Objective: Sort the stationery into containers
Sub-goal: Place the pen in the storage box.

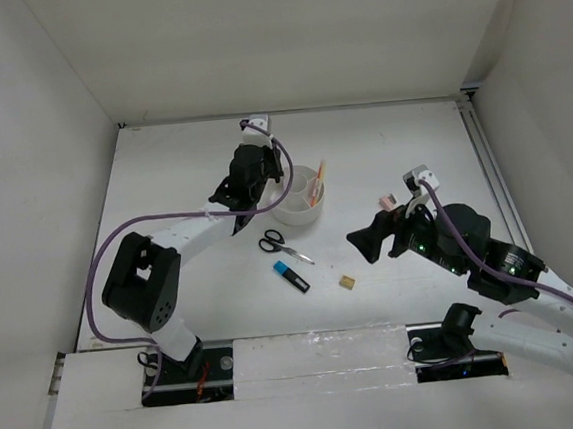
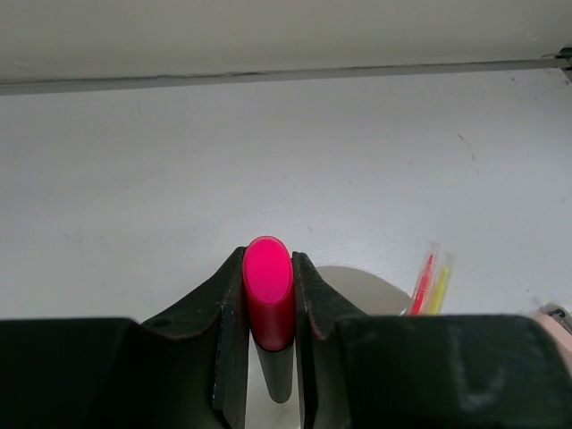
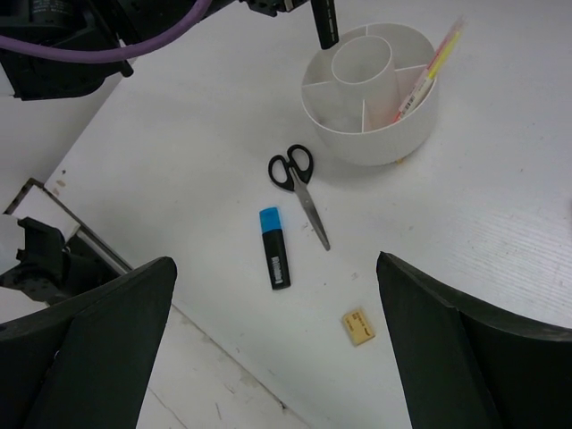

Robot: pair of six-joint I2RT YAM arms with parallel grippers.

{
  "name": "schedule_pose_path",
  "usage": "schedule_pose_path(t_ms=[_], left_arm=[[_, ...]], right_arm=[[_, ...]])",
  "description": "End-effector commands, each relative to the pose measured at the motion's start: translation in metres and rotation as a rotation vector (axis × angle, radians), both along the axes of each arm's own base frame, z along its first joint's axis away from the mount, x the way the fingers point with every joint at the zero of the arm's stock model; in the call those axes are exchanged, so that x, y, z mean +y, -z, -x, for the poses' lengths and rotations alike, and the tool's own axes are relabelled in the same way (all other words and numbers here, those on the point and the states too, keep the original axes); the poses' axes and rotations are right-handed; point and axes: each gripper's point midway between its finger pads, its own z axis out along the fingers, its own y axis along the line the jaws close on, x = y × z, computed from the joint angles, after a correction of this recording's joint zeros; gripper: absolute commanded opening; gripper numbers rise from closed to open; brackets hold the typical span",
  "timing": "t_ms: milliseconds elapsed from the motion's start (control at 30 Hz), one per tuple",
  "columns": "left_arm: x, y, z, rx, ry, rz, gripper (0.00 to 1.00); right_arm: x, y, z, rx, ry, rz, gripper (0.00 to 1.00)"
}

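My left gripper [image 2: 268, 277] is shut on the pink-and-black highlighter [image 2: 268, 295], pink cap up. It holds it upright over the left rim of the round white tub [image 1: 292, 216], as the top view shows [image 1: 269, 188]. The highlighter's black end [image 3: 323, 27] hangs just above the tub [image 3: 375, 143]. A red pen [image 2: 423, 284] and a yellow pencil [image 2: 438, 288] stand in one compartment. The scissors [image 1: 281, 245], the blue-and-black highlighter [image 1: 292, 276] and a tan eraser [image 1: 348, 282] lie on the table. My right gripper [image 3: 277, 331] is open and empty above them.
White walls close in the table at the back and on both sides. A raised white ledge [image 1: 319, 357] runs along the near edge by the arm bases. The left arm's purple cable [image 1: 283, 170] loops beside the tub.
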Motion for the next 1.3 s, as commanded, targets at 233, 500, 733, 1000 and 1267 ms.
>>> schedule_pose_path(t_ms=[233,500,733,1000,1267], left_arm=[[-0.006,0.014,-0.006,0.006,0.002,0.029,0.04],[-0.006,0.028,-0.003,0.027,0.013,0.018,0.33],[-0.001,0.005,0.007,-0.005,0.01,0.062,0.53],[0.029,-0.113,0.049,-0.161,-0.093,0.217,1.0],[0.1,-0.093,0.077,0.169,-0.441,0.278,1.0]], right_arm=[[0.007,-0.015,0.002,-0.044,-0.034,-0.038,1.0],[0.01,-0.012,0.003,-0.042,-0.056,-0.026,1.0],[0.013,-0.012,0.003,-0.046,-0.067,-0.021,1.0],[0.042,0.022,0.003,0.037,-0.168,0.071,1.0],[0.099,0.097,0.008,0.178,-0.223,0.273,1.0]])
